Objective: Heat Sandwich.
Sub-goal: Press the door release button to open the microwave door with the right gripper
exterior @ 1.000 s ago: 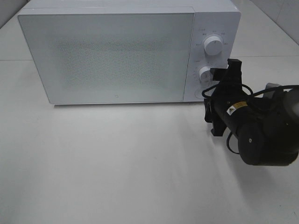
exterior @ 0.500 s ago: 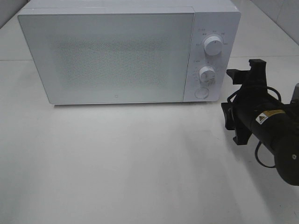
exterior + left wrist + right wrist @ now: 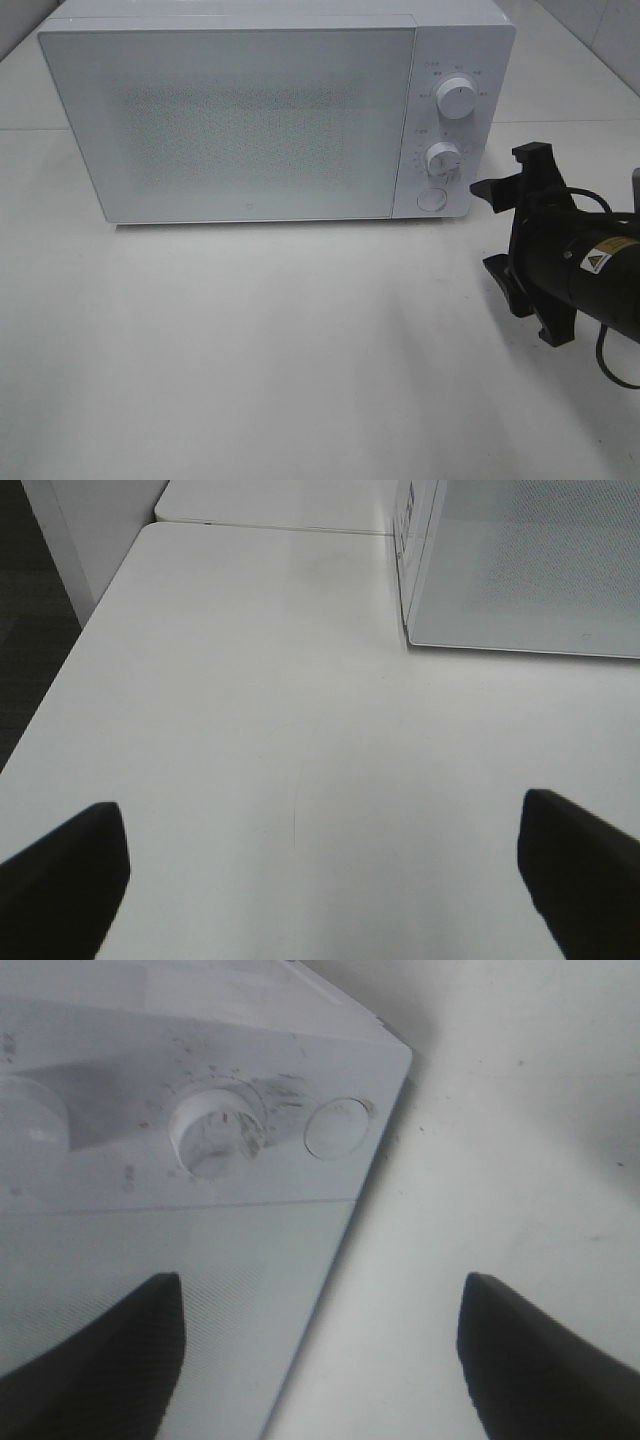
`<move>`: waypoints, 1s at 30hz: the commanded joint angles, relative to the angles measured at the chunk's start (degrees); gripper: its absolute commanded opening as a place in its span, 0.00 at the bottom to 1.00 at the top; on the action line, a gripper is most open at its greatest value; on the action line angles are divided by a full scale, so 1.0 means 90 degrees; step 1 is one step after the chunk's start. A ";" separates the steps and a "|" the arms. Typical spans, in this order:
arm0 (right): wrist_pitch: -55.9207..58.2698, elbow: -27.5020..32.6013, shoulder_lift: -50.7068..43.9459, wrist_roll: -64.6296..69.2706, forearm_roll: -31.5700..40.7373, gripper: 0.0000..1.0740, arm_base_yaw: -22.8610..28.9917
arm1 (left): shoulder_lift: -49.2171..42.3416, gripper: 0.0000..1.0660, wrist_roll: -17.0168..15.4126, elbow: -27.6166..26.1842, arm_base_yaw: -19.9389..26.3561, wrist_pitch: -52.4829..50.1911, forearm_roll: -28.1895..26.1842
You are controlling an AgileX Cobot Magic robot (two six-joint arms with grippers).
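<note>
The sandwich is not visible in any view. The white microwave stands at the back of the table with its door shut. My right gripper is open and empty, just right of the microwave's front right corner, apart from it. In the right wrist view my gripper faces the control panel, with the lower dial and the round button ahead. My left gripper is open and empty over bare table, with the microwave's left corner ahead of it.
The control panel has an upper dial, a lower dial and a round button. The white table stretches in front of the microwave. The table's left edge drops to a dark floor.
My right gripper has drawn back from the lower dial and button, moving right and toward the table's front. The microwave has not changed.
</note>
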 commanded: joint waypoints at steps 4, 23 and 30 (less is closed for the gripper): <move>0.2031 -0.0127 -0.0840 -0.2222 -0.0019 0.69 -0.0045 | -0.0172 0.95 0.0006 0.0025 0.0019 -0.0051 -0.0051; 0.6366 -0.1534 -0.1401 -0.8079 -0.0350 0.69 -0.0637 | -0.0172 0.95 0.0006 0.0025 0.0019 -0.0051 -0.0051; 0.7709 -0.1935 -0.1821 -0.8111 -0.1292 0.69 -0.0637 | -0.0172 0.95 0.0006 0.0025 0.0019 -0.0051 -0.0051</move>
